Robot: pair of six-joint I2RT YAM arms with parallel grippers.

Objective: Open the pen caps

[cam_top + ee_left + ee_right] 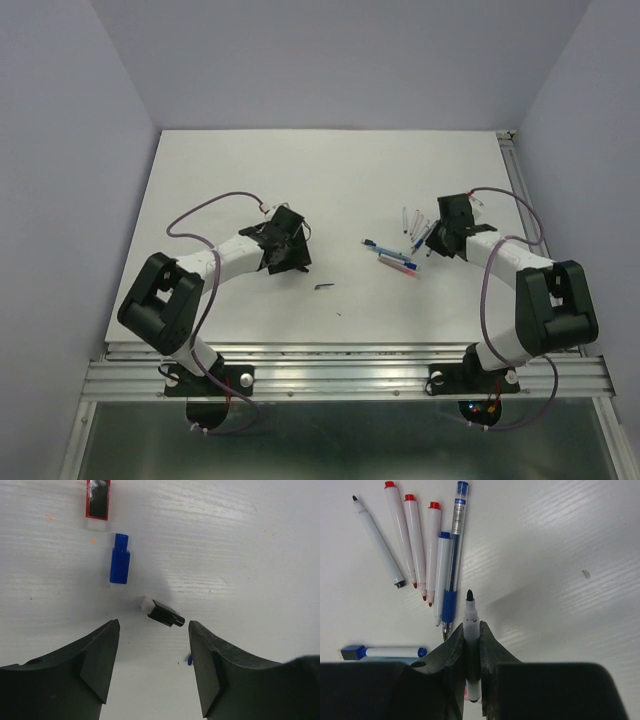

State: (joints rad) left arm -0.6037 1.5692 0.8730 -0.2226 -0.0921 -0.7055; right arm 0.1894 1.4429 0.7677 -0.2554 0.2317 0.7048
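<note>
The right gripper (471,636) is clenching a black pen (469,611) between its fingers. The barrel is running straight out along the gripper, with the bare felt tip pointing away from the wrist. Just beyond that tip, six more pens (415,540) are lying fanned on the white surface (330,170): one with a black tip off to the left, three red ones side by side, a white one with a blue end, and a clear one with a blue grip. The last two are touching. The black and red ones are showing bare tips. A blue pen (385,652) is lying crosswise near the gripper, partly hidden by it.

The left gripper (154,647) is standing released, its jaws spread wide and holding nothing. A black cap (167,615) is lying on the surface just ahead of the gap, apart from both fingers, with a small white piece touching its left end. Beyond it a blue cap (120,560) is lying alone, and farther still a red cap (97,500) is sitting cut off at the top of the view. From overhead the two grippers are sitting well apart, the pens beside the right one.
</note>
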